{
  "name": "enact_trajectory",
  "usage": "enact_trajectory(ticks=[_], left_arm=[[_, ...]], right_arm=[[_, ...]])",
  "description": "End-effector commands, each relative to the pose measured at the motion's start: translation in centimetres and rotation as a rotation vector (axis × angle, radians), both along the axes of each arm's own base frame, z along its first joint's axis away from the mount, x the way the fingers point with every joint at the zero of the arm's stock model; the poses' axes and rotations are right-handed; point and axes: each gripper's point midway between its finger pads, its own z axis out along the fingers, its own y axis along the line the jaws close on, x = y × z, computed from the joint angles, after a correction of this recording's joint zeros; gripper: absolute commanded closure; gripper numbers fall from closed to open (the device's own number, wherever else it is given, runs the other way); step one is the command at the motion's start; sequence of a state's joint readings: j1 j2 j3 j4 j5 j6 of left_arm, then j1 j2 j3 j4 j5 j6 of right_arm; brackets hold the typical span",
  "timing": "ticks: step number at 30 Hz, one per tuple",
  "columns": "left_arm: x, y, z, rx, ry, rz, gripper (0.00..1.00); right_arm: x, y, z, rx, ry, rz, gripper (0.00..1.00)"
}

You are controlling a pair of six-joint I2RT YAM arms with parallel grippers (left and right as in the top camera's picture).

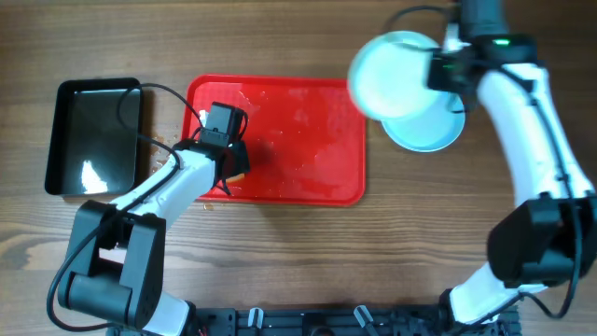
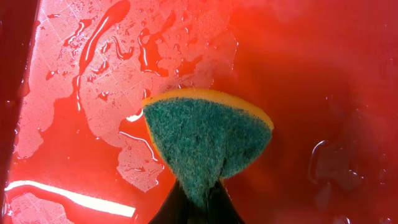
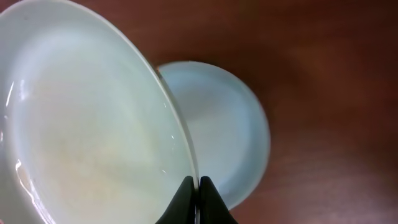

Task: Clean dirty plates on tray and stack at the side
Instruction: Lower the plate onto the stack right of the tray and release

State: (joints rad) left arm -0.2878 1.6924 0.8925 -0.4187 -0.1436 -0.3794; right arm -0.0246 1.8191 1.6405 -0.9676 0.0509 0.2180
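So, this looks close to the finish line. The red tray (image 1: pixel 317 112) sits a bit left of the tabletop's middle and has 0 plates on it, just water streaks and droplets on its floor.

The right gripper (image 1: pixel 438 70) is out toward the far right corner, jaws pinched on the rim of the held plate (image 3: pixel 87 124). That one hangs tilted above the flat plate (image 1: pixel 434 131), which lies on the wood just off the tray's right end. From the right wrist view the held plate looks clean: no orange smears I can spot, only a wet sheen. I can't tell whether the flat plate is a single one or 2 nested, so I can only count 2 plates for sure.

The left gripper (image 2: pixel 196 202) is clamped on a green-and-yellow sponge (image 2: pixel 208 140), which is on or just over the wet tray floor near the tray's left end. The black tray (image 1: pixel 93 140) sits by the left edge.

My read: scrubbing is done. What's left is lowering the held plate level onto the flat plate and letting go. It's a wet rim in a thin pinch, so it could slip or land off-centre.
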Motion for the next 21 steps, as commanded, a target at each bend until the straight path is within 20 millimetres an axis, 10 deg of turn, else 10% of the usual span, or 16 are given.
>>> enact_trajectory(ticks=[1, 17, 19, 21], left_arm=[[-0.2, 0.2, -0.5, 0.0, 0.015, 0.002, 0.96], [-0.1, -0.2, -0.4, -0.017, 0.008, -0.003, 0.96], [0.0, -0.2, -0.4, -0.017, 0.008, -0.003, 0.96], [0.0, -0.2, -0.4, -0.018, 0.007, -0.003, 0.96]], right_arm=[[-1.1, -1.5, -4.3, 0.225, 0.073, -0.129, 0.96], [-2.2, -6.1, -9.6, 0.15, 0.042, -0.336, 0.91], [-2.2, -6.2, -9.6, 0.148, 0.042, -0.337, 0.74], [-2.1, -5.8, -9.6, 0.167, 0.043, -0.328, 0.25]])
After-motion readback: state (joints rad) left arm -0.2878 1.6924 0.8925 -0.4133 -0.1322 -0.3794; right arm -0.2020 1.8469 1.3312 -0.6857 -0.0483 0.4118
